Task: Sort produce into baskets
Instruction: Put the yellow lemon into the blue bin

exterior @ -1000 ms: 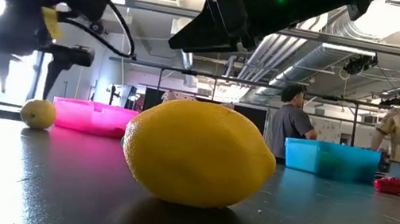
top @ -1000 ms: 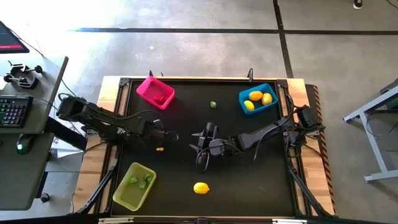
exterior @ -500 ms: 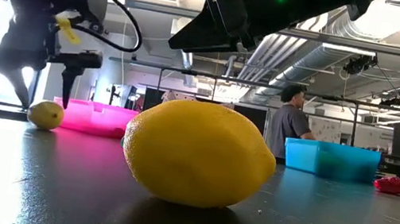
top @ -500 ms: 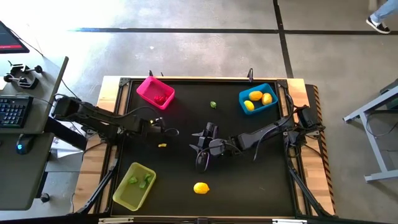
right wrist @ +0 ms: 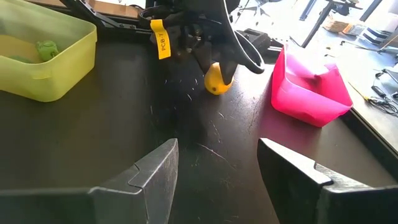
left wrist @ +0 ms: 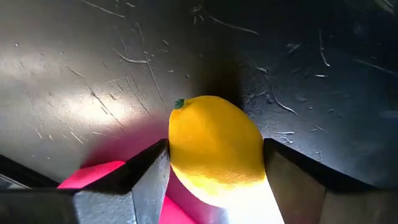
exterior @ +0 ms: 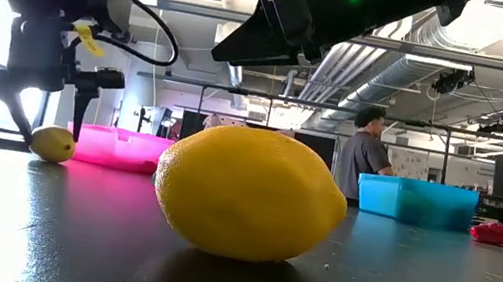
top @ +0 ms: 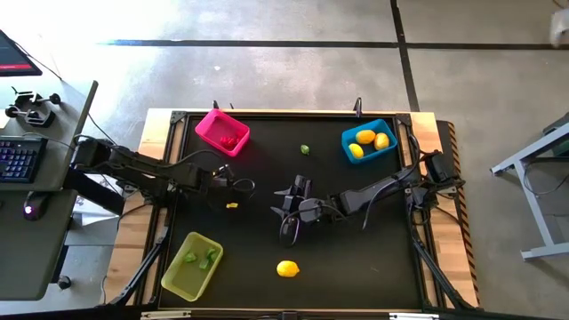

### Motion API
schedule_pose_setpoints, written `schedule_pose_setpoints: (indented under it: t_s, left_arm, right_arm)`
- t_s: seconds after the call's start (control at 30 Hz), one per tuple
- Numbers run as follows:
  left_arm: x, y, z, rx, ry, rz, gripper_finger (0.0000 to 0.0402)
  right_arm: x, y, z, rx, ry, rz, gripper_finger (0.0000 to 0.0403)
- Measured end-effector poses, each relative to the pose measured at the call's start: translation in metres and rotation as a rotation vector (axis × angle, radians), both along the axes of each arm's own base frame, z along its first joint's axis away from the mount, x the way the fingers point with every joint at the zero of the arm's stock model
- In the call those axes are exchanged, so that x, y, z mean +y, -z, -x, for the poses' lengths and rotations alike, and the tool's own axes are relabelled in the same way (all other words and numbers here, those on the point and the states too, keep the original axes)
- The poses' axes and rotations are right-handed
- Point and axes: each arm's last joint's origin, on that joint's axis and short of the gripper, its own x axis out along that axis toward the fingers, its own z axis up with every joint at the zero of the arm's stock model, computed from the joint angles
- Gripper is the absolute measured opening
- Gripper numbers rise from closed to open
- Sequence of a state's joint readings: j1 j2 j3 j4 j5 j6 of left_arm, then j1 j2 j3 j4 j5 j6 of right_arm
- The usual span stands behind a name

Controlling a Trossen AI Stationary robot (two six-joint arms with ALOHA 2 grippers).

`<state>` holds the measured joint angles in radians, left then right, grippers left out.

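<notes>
Lowered since a second ago, the left gripper [top: 238, 188] now sits over the small lemon [top: 231, 206] on the table [top: 356, 249], fingers [left wrist: 146, 174] spread either side of it and not clamping; the lemon rests on the surface, a little left of where it lay. Near left stands the green bin [top: 191, 264] with green pieces, far left the pink bin [top: 222, 132] with a red piece. At centre the right gripper [top: 286, 206] hovers unmoved, jaws apart and empty. A bigger lemon [top: 286, 268] lies near centre, a green piece [top: 305, 149] far centre. Far right, the blue bin [top: 368, 141] holds three lemons.
</notes>
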<state>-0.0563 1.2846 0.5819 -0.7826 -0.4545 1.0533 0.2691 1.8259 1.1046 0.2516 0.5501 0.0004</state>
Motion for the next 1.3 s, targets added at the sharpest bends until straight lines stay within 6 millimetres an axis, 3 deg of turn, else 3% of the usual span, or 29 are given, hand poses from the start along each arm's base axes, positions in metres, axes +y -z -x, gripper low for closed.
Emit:
schedule_pose_setpoints:
  t_s: [0.43,0.7,0.97,1.3]
  left_arm:
    - [-0.002,-0.010,-0.001,-0.089,-0.132,0.080,0.0172]
    - [-0.008,-0.038,-0.015,-0.269,-0.366,0.330,0.0169]
    - [-0.015,-0.050,-0.027,-0.360,-0.591,0.615,0.0168]
    - [-0.019,-0.055,-0.051,-0.564,-0.608,0.999,0.0167]
  right_arm:
    - [0.000,0.000,0.000,0.006,0.000,0.002,0.0211]
    - [0.001,0.002,0.001,0.017,-0.001,0.002,0.0211]
    - [0.014,0.002,0.006,0.022,0.002,0.036,0.0211]
    - [0.026,0.002,0.011,0.012,0.064,0.085,0.0214]
